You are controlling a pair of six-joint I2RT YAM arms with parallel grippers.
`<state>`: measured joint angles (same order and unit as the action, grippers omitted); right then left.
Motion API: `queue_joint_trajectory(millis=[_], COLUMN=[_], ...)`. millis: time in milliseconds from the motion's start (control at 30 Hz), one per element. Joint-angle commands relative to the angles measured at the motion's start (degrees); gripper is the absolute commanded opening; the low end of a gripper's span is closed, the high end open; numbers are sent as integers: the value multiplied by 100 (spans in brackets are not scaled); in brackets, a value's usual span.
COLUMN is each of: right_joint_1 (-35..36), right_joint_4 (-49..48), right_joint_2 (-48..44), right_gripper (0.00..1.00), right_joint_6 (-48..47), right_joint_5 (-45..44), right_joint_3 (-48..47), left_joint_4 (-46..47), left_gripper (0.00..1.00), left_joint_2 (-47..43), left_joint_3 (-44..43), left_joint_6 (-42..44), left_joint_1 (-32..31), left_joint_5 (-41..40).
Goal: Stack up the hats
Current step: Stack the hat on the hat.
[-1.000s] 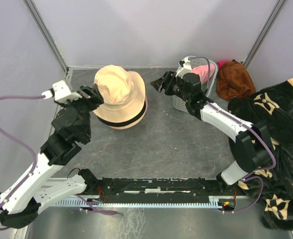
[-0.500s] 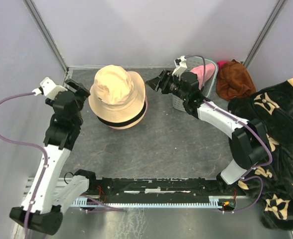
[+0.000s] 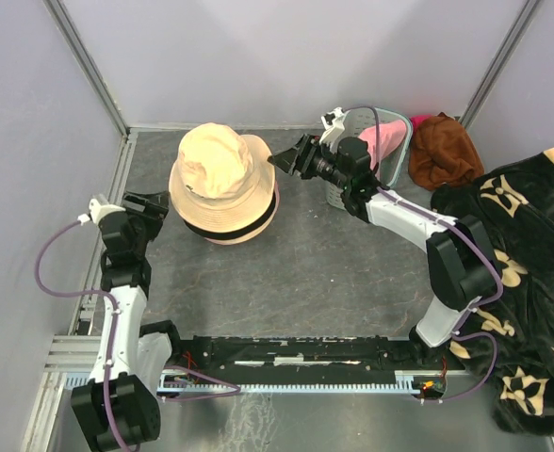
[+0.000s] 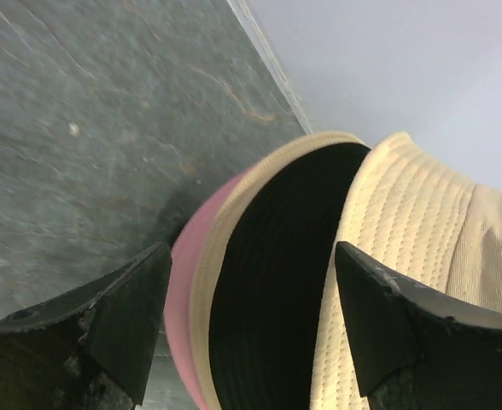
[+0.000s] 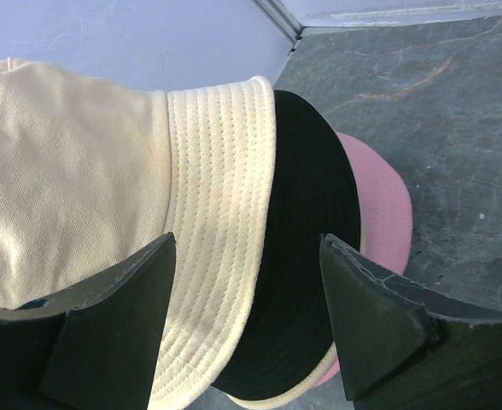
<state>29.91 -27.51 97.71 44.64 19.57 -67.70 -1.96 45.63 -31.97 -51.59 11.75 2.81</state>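
Top camera looks down from behind — both wrist cameras face the hats (image 3: 225, 179) close up, from opposite sides.

Soft, even light fills the booth from overhead, with no hard glare. The hats (image 3: 222, 184) cast only a faint shadow on the grey desk (image 3: 305, 273). Both wrist views are fairly sharp, though the near fingers (image 4: 127, 316) look dark and slightly soft.

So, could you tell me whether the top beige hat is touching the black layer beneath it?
Touching. The right wrist view shows the top beige hat with its brim lying directly on the black layer, with no gap.
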Motion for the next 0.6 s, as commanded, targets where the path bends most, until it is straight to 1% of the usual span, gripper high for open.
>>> queue_joint_trajectory(millis=[0,200,367,567], right_joint_1=[3,-6,-7,-12], right_joint_4=[-743,-1013,-1173,-1375], right_joint_2=[150,303,394,599], right_gripper=[76,76,76,76], right_joint_6=[300,504,606,811], right_joint_5=[402,536,614,736], right_joint_3=[-284,-298,-328,-417], left_joint_4=[2074,3132,3662,4412], left_gripper=[83,81,79,75], left_joint_2=[-137,-200,-267,114], left_joint_3=[565,1206,1509,1717], left_joint_6=[-1060,-1636,-1926,-2212], left_joint_1=[130,143,148,144], left_joint_5=[1002,973,843,963])
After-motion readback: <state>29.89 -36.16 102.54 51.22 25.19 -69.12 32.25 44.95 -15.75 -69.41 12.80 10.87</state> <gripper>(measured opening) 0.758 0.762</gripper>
